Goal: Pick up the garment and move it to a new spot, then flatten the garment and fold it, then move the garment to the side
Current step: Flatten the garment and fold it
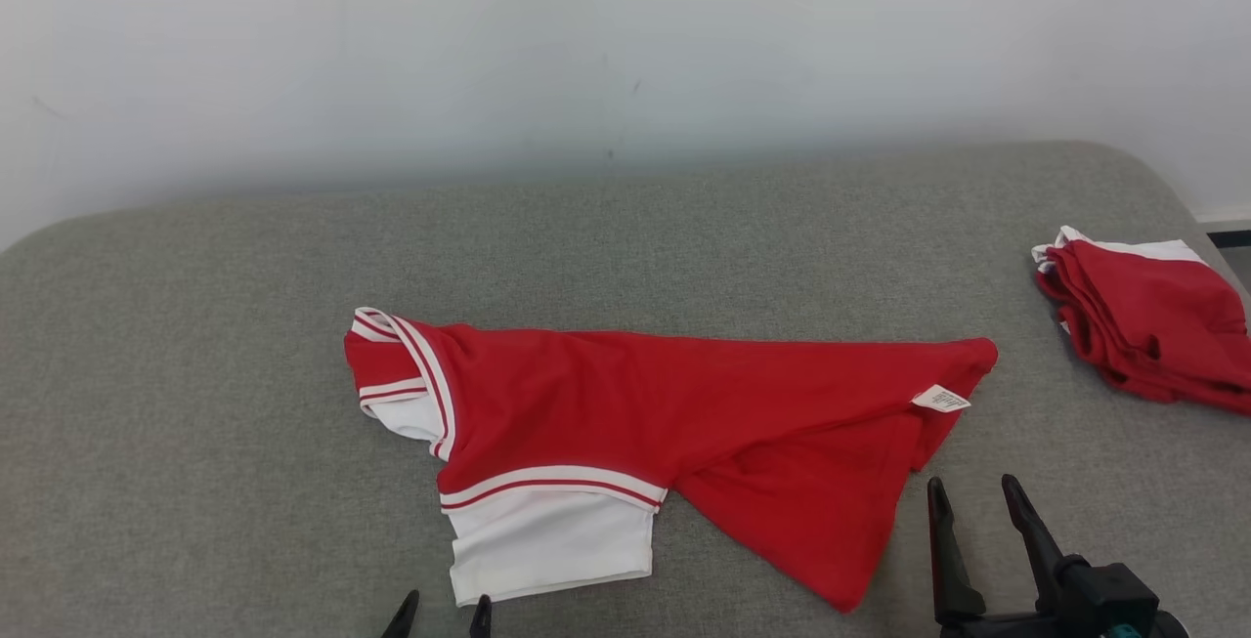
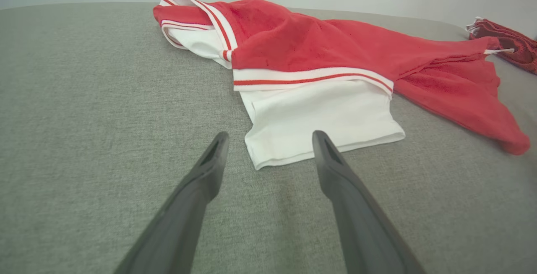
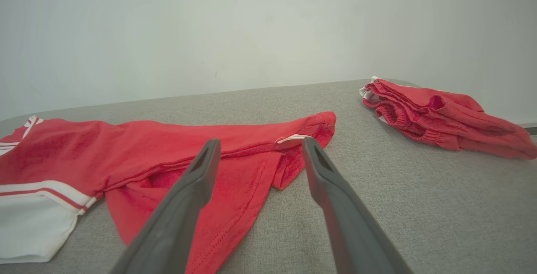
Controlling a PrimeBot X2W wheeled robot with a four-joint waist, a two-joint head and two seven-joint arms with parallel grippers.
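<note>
Head view, one garment (image 1: 635,404), one folded pile (image 1: 1153,325), left claw (image 1: 447,599) apart, right claw (image 1: 972,482) apart.

The garment (image 1: 625,413) is laid across the middle of the table (image 1: 195,374), sleeves left, hem right. A folded pile (image 1: 1143,325) is parked near the right edge, well apart. The left gripper (image 1: 446,601) and right gripper (image 1: 972,484) are found just in front of the garment.

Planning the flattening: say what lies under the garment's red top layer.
From beneath the red top layer, a white sleeve and a folded red flap stick out; how far they run underneath is covered.
</note>
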